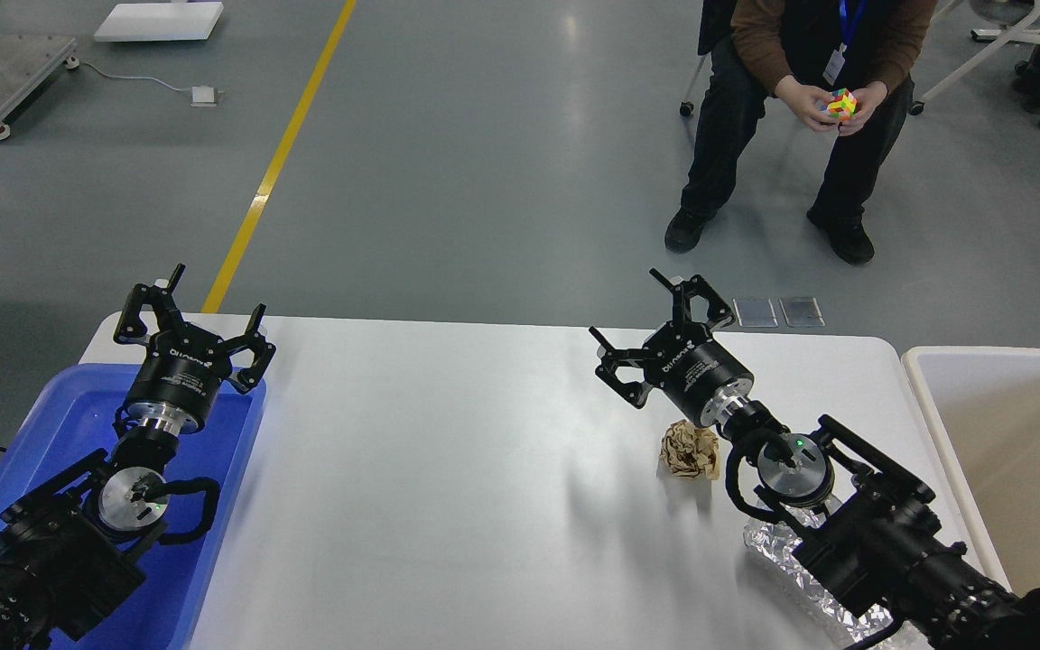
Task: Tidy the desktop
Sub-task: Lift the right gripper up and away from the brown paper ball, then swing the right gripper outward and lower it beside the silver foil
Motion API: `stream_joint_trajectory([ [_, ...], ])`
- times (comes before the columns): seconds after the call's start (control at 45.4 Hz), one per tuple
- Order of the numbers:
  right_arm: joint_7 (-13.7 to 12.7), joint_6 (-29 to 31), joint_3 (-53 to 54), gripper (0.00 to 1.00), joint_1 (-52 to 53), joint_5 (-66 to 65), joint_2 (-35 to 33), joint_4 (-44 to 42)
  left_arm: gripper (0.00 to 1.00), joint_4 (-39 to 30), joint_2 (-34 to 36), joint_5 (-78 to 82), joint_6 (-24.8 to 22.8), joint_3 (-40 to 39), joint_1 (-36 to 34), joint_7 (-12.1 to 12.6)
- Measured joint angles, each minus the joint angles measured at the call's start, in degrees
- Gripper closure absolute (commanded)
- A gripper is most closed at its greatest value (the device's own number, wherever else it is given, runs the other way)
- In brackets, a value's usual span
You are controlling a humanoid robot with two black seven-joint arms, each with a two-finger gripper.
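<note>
1. A grey workshop floor (502, 162) with a yellow line (276, 162) lies beyond the large smooth white rectangular worktop (448, 469) with rounded corners.
2. A crumpled brown paper ball (690, 450) and a crinkled silver foil sheet (777, 546) lie on its right part.
3. The left gripper (193, 316) hangs over the blue plastic tub (222, 433), fingers spread, empty.
4. The right gripper (639, 323) hovers wide apart above the paper ball, holding nothing.

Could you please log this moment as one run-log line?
left hand open, empty | right hand open, empty | crumpled paper, foil on desktop
</note>
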Motion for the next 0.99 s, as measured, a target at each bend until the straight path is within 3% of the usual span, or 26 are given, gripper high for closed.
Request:
stream_joint_trajectory([
  [0.484,0.0,-0.1,-0.2,0.0,-0.3,-8.3,-19.0,18.8,0.0,0.0,0.0,0.0,0.0,0.0,0.0,0.0],
  [0.99,0.9,7.5,-1.8,0.0,-2.4,-43.5,-36.4,24.7,0.0,0.0,0.0,0.0,0.0,0.0,0.0,0.0],
])
